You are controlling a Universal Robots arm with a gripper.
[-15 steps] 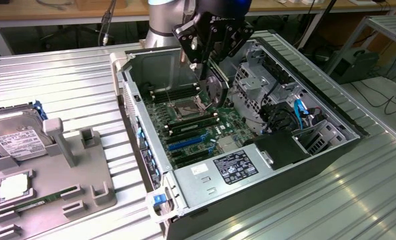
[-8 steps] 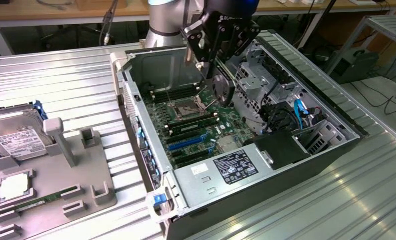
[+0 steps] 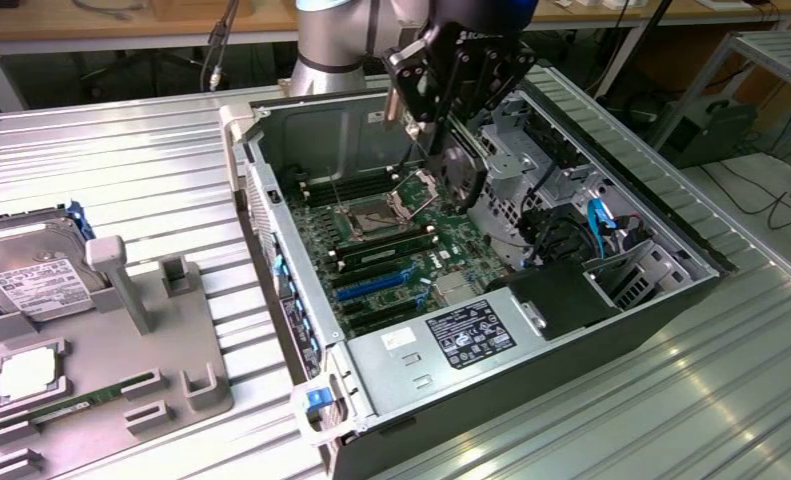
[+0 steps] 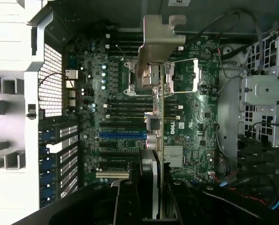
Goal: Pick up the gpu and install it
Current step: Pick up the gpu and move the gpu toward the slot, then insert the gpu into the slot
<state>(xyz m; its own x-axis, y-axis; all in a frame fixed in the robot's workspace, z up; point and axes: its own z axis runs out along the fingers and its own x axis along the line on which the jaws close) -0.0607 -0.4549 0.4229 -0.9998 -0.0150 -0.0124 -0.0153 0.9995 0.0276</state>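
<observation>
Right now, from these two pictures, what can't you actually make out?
- Top of the gpu: exterior view, the claw gripping it hides it.
- The gpu's flat faces: in the wrist view it is seen edge-on.
- The strip of motherboard right behind the card, so which slot it is over: wrist view, hidden by the gpu.
- Print on the hard drive: exterior view, too small.

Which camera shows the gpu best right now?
The exterior view: the gpu shows its dark face, held by the gripper above the motherboard. The wrist view shows it edge-on, a thin strip with its silvery bracket.
</observation>
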